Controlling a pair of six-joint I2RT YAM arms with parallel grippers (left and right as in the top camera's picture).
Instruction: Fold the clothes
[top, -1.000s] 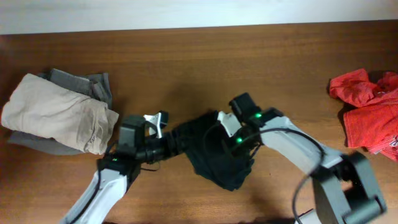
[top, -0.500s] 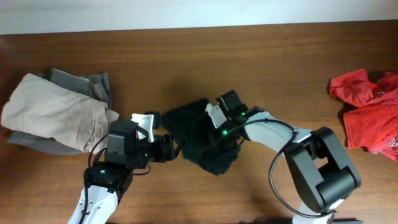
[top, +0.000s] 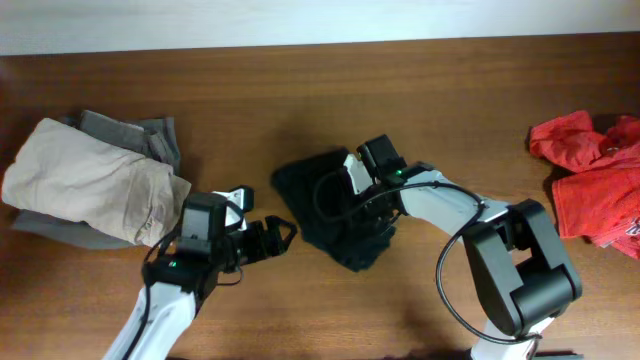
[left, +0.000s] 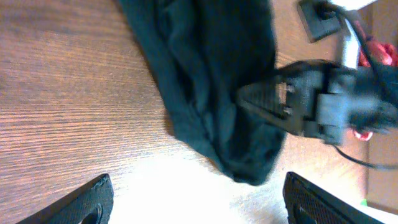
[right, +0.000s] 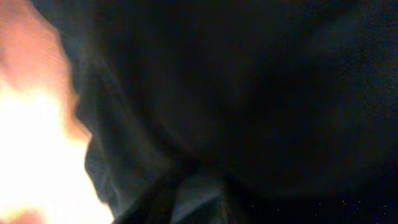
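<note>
At table ctr, on the brown wood-grain table (top: 450, 90), the plain black soft-fabric T-shirt (top: 325, 200) lies bunched in a rumpled heap, not spread flat. L gripper (top: 278, 233) sits just beside the heap's lower-left edge, apart from the cloth, over bare wood. Overhead shows its two black fingers splayed, and the L wrist view has the fingertips (left: 93, 202) at opposite bottom corners w/ only table btwn them, so jaws are wide apart and hold nothing. From that same cam the shirt runs diagonally from top ctr down to the right, ending in a rounded fold. R gripper (top: 362, 208) is down on the heap's right half, its arm reaching in from lower right. Seen from the L wrist cam, its black wedge-shaped finger (left: 267, 99) is right against the fabric. R wrist view is nearly all dark blurred cloth w/ a bright patch at left, so can't tell whether R jaws are parted or pinching cloth. Far left, well apart from the shirt, a folded beige garment (top: 85, 185) lies on a grey garment (top: 145, 135). At far right edge sits a crumpled bright red garment (top: 590, 175).
</note>
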